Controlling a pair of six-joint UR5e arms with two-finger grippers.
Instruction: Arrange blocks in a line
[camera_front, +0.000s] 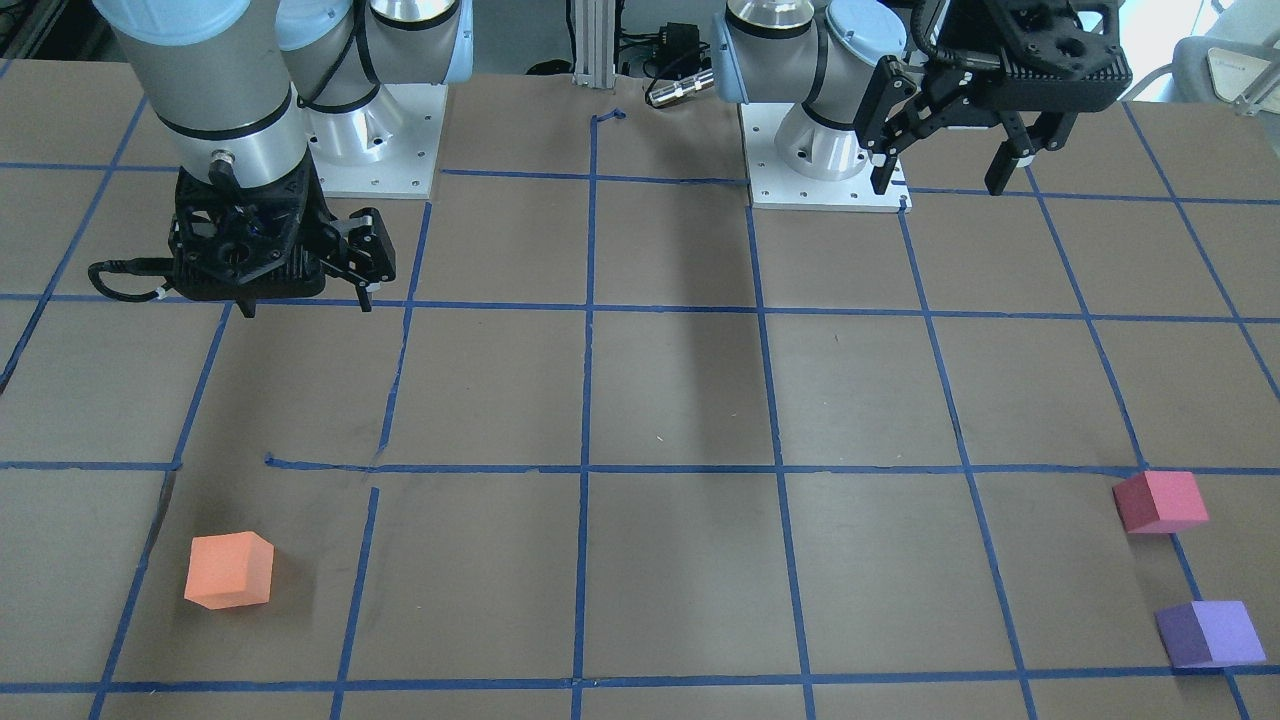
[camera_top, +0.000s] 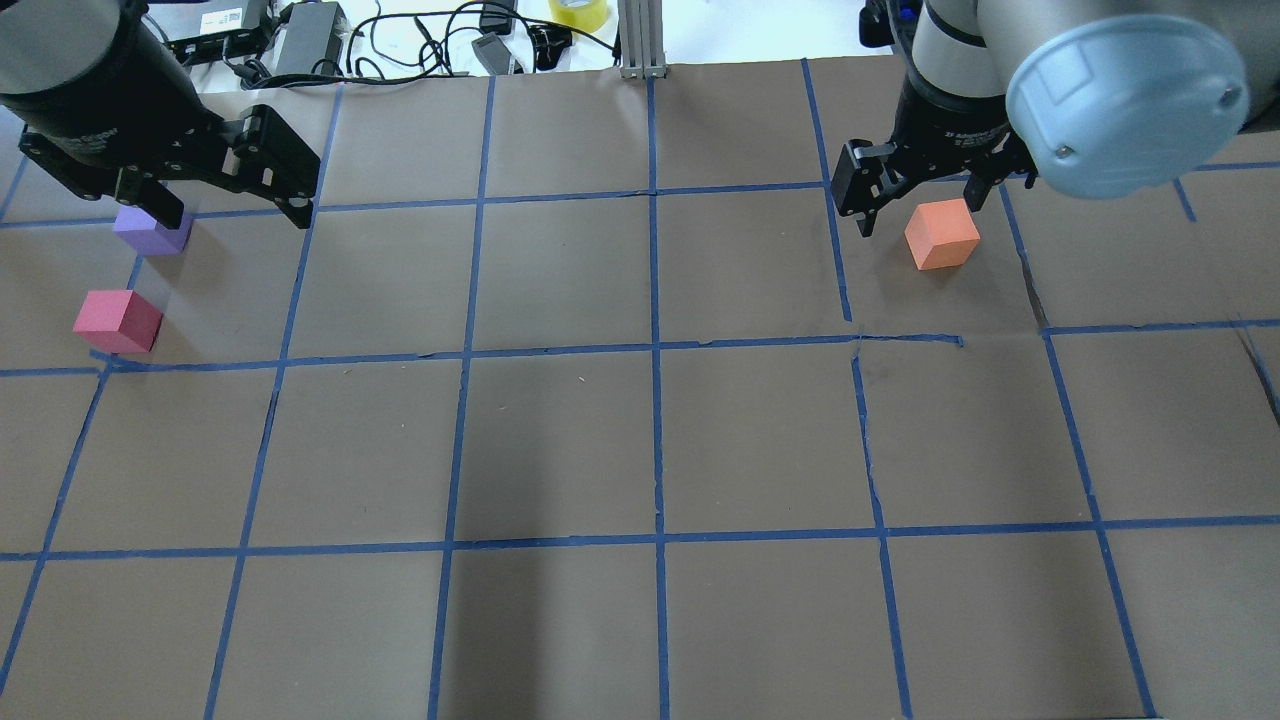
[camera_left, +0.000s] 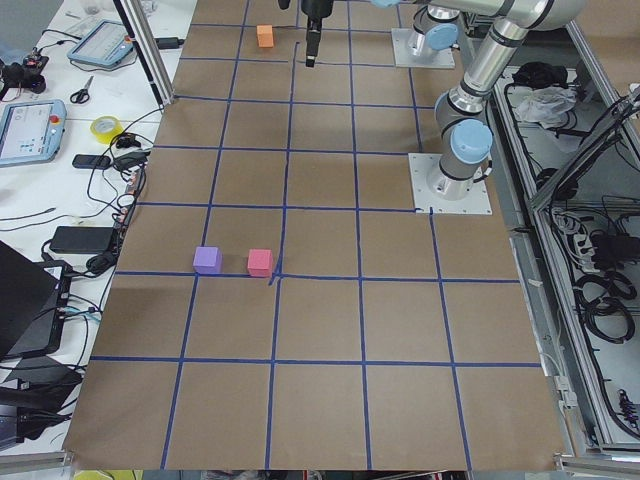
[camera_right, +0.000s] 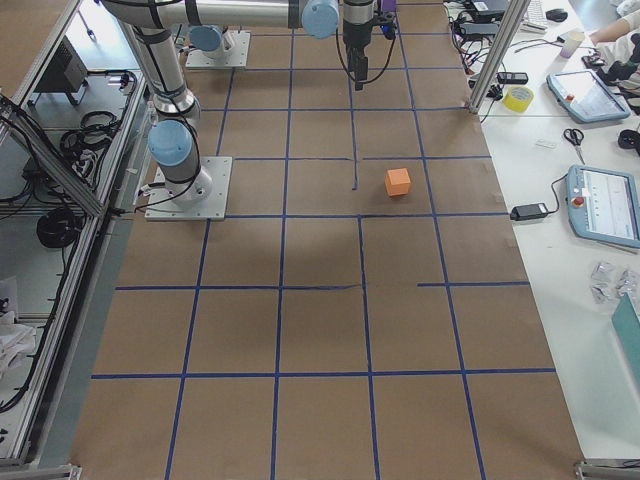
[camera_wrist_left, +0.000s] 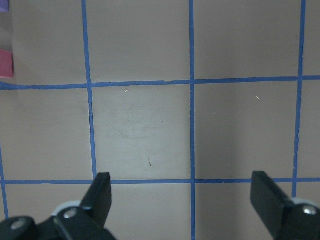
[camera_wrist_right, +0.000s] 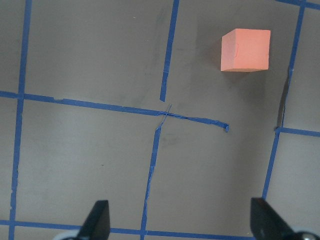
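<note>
The orange block (camera_top: 941, 234) sits on the table's far right part; it also shows in the front view (camera_front: 229, 570) and the right wrist view (camera_wrist_right: 245, 50). The red-pink block (camera_top: 117, 321) and the purple block (camera_top: 152, 230) sit side by side, apart, at the far left, also in the front view (camera_front: 1160, 501) (camera_front: 1210, 634). My left gripper (camera_top: 230, 205) is open and empty, raised above the table near the purple block. My right gripper (camera_top: 920, 200) is open and empty, raised above the table near the orange block.
Brown paper with a blue tape grid (camera_top: 655, 345) covers the table. The two arm bases (camera_front: 375, 150) (camera_front: 820, 170) stand at the robot's edge. Cables and a yellow tape roll (camera_top: 578, 12) lie beyond the far edge.
</note>
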